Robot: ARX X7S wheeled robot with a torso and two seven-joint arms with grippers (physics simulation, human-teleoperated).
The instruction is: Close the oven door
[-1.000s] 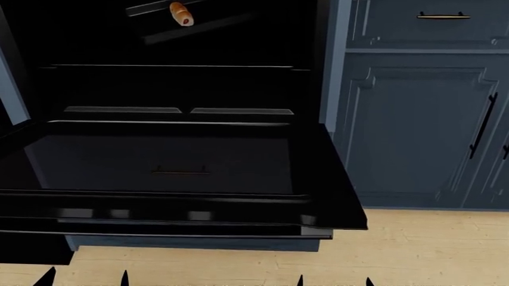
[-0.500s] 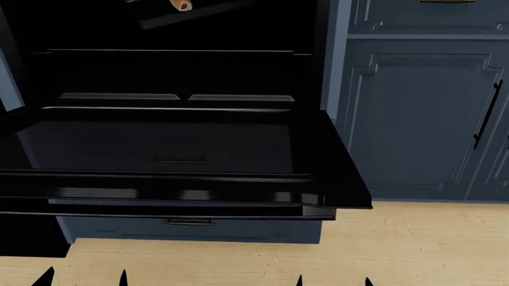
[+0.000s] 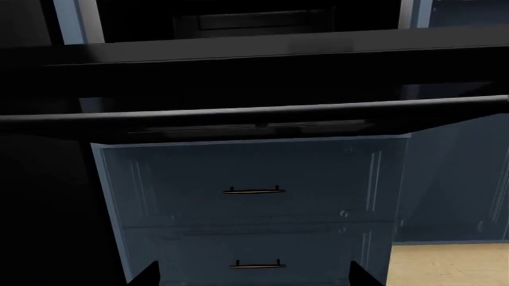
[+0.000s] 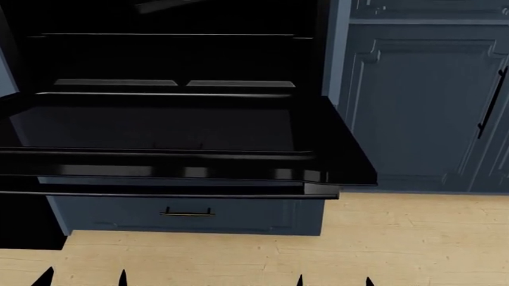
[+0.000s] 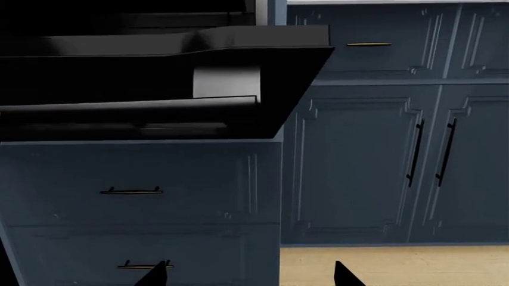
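The oven door (image 4: pixel 159 134) lies open and flat, a glossy black slab with a dark glass window, jutting out from the black oven cavity (image 4: pixel 167 59). Its long bar handle (image 4: pixel 159 194) runs along the front edge. In the wrist views I see the door from below (image 3: pixel 254 68) (image 5: pixel 151 71). My left gripper (image 4: pixel 83 279) (image 3: pixel 253 275) and right gripper (image 4: pixel 334 280) (image 5: pixel 250 275) are both open and hold nothing. Only their dark fingertips show, low in front of the door and apart from it.
Navy drawer fronts with brass handles (image 4: pixel 187 213) (image 3: pixel 254 190) (image 5: pixel 131 190) sit under the door. Tall blue cabinet doors with black bar handles (image 4: pixel 413 107) (image 5: pixel 358 161) stand to the right. Pale wooden floor (image 4: pixel 397 238) lies in front.
The oven door has shifted upward in the head view. The drawer front beneath it has come into sight, and the bun inside the oven has left the top of the view.
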